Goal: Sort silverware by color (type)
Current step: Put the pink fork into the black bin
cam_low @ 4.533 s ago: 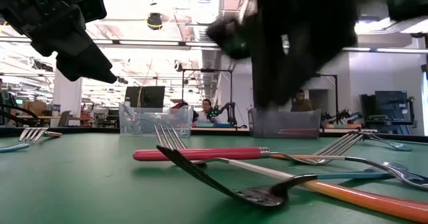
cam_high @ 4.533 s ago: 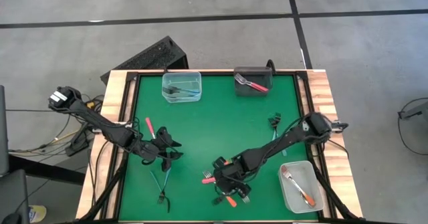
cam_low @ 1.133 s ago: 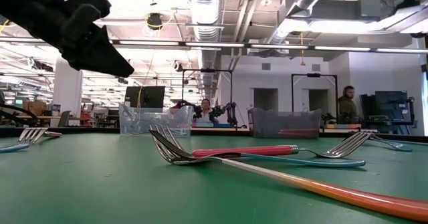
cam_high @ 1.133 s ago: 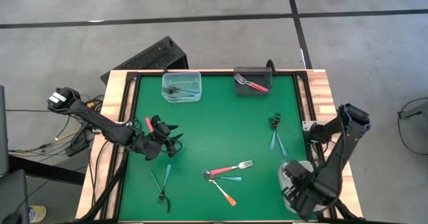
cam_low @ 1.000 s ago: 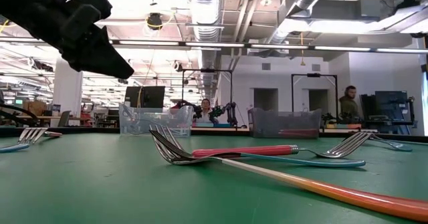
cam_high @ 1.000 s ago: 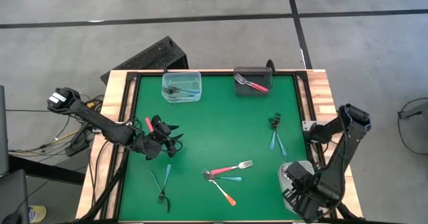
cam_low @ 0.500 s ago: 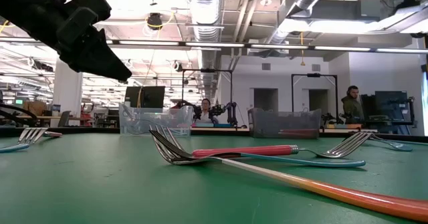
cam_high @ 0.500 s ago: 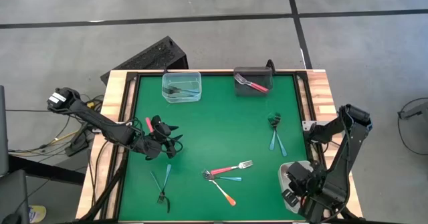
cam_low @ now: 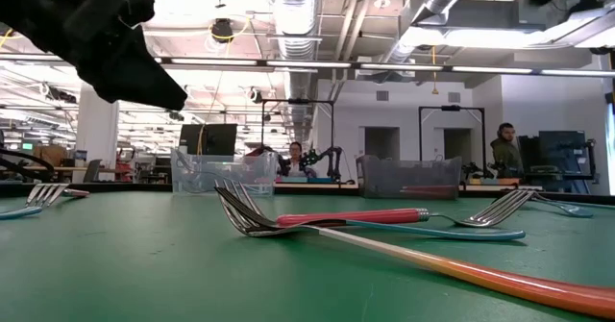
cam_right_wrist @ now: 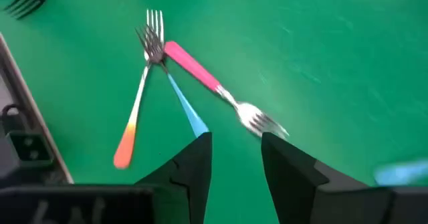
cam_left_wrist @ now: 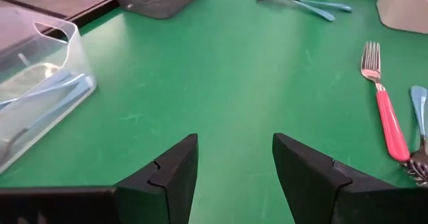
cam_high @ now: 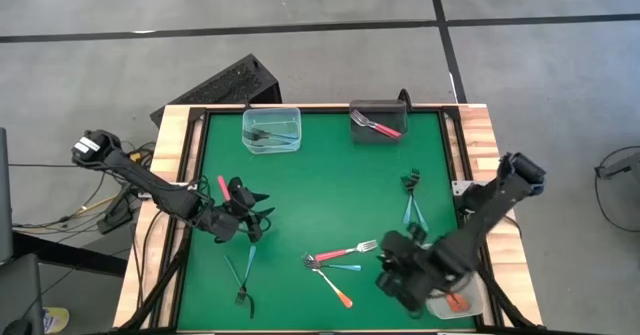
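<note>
Three forks crossed at lower centre of the high view on the green bench: pink fork with tines toward the right, blue fork just below it, orange fork slanting down to the right, heads meeting at the left end. Right claw just right of that cluster, above the bench, fingers spread with nothing between them; in the right wrist view the same pink fork, blue fork and orange fork seen past the two dark fingers. Clear tub at lower right, partly under the right arm, with an orange handle showing inside. Left claw at centre left, hovering over the bench, fingers spread and empty, as in the left wrist view. Red fork just above and left of that claw; two more forks crossed below it, near the bottom edge. Blue-handled pair at centre right, well apart from the central cluster. Clear bin at the top, left of centre, holding blue-handled forks; dark bin to its right at top centre, holding a red fork. From bench level, pink fork and orange fork lying flat in the foreground, both bins behind, people in the room beyond.
</note>
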You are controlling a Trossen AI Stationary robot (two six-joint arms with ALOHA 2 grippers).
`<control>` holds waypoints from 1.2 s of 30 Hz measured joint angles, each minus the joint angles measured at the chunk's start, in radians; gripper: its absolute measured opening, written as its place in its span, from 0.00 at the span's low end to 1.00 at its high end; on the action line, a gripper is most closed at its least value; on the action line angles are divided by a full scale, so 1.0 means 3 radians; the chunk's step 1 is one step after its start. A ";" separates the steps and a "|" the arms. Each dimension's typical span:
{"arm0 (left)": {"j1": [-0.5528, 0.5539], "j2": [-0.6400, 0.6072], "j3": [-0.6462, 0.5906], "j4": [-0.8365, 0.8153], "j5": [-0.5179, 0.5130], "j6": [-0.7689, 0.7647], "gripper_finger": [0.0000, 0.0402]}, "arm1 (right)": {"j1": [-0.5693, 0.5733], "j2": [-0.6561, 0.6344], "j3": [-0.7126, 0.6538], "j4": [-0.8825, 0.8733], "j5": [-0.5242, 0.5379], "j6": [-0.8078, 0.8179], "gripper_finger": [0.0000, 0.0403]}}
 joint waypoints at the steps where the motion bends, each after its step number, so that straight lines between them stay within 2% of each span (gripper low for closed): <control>1: -0.0019 0.0000 0.0000 0.0001 -0.0018 0.0008 0.45 | -0.0064 0.0035 -0.0001 0.0079 -0.0033 -0.0116 0.38; 6: -0.0129 0.0001 0.0000 -0.0012 -0.0058 -0.0005 0.45 | -0.0316 0.0282 -0.0003 0.0458 -0.0285 -0.0489 0.36; 14: -0.0397 0.0001 0.0000 0.0153 -0.0263 -0.0194 0.45 | -0.0488 0.0577 -0.0003 0.1117 -0.0309 -0.0978 0.33; 19: -0.0556 0.0001 0.0000 0.0228 -0.0337 -0.0080 0.45 | -0.0593 0.0686 0.0004 0.1749 -0.0456 -0.1720 0.33; 22: -0.0585 0.0001 0.0000 0.0212 -0.0446 -0.0118 0.45 | -0.0698 0.0782 0.0003 0.1828 -0.0848 -0.1909 0.33; 24: -0.0588 0.0001 0.0000 0.0229 -0.0478 -0.0126 0.45 | -0.0728 0.0812 -0.0003 0.1677 -0.0983 -0.1941 0.33; 30: -0.0589 0.0000 0.0000 0.0197 -0.0505 -0.0149 0.45 | -0.0804 0.0978 -0.0005 0.1245 -0.1076 -0.2255 0.33; 36: -0.0565 0.0001 0.0000 0.0186 -0.0597 -0.0172 0.45 | -0.0877 0.1154 -0.0002 0.1315 -0.1105 -0.2618 0.33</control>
